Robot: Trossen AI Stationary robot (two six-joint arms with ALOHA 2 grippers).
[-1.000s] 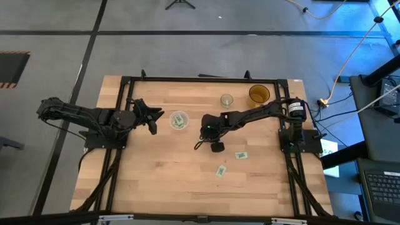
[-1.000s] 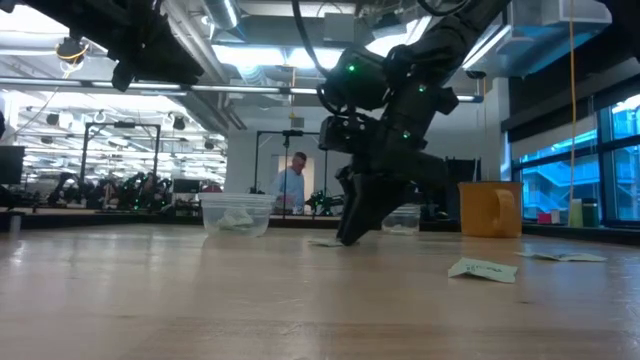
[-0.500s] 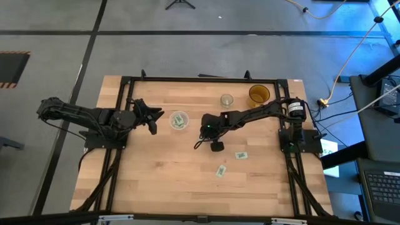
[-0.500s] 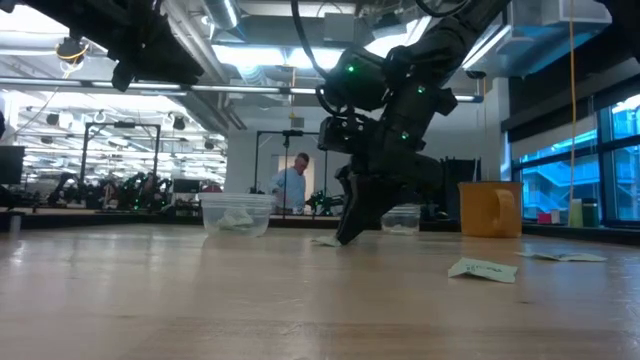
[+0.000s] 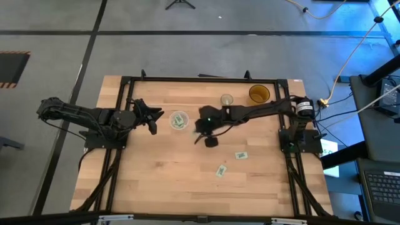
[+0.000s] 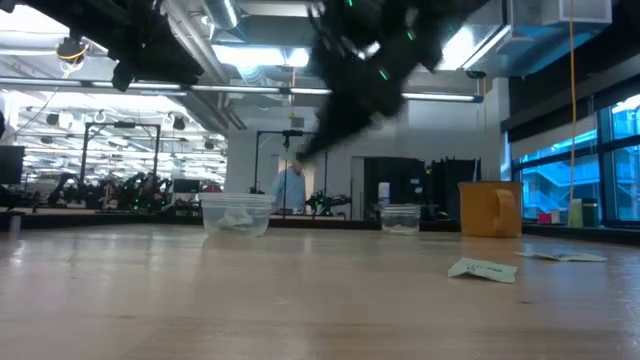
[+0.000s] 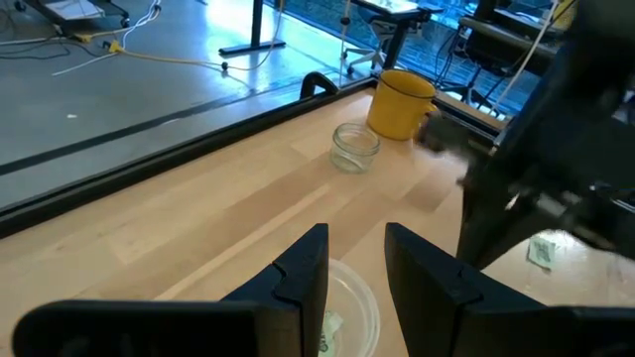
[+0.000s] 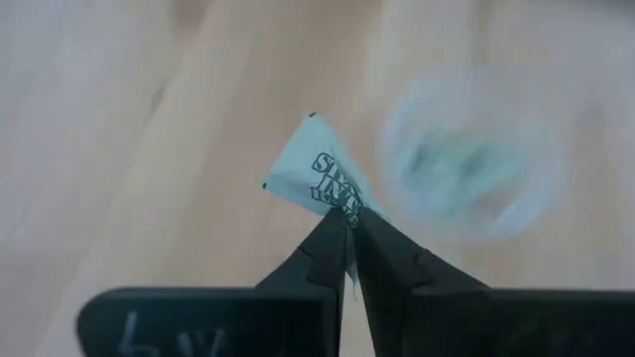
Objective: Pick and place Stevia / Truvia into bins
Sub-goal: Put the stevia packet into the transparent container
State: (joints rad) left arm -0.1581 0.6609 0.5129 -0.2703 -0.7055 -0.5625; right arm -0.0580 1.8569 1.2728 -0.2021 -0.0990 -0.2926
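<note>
My right gripper (image 5: 201,134) is well above the table, just right of the wide clear cup (image 5: 179,120), and is shut on a pale green sachet (image 8: 322,178). It shows as a blur in the low view (image 6: 350,85). The clear cup holds sachets and also shows in the low view (image 6: 236,213). Two more sachets (image 5: 240,155) (image 5: 220,170) lie flat on the table. My left gripper (image 7: 355,263) is open and empty, left of the clear cup (image 7: 352,309). My right gripper pinches the sachet by one end (image 8: 343,212) between its two fingertips. The rest of the sachet sticks out past the fingertips. It is lifted clear of the table.
A small glass jar (image 5: 226,99) and a yellow mug (image 5: 259,94) stand at the far right of the table. The black frame rails (image 5: 200,79) run along the table's edges. The near half of the wooden table (image 5: 162,181) is bare except for the two loose sachets.
My right gripper has risen from the table with the sachet, which is now lifted clear. It has moved toward the table's left and far edges, closer to the clear cup. No sachet lies at the spot where it stood.
</note>
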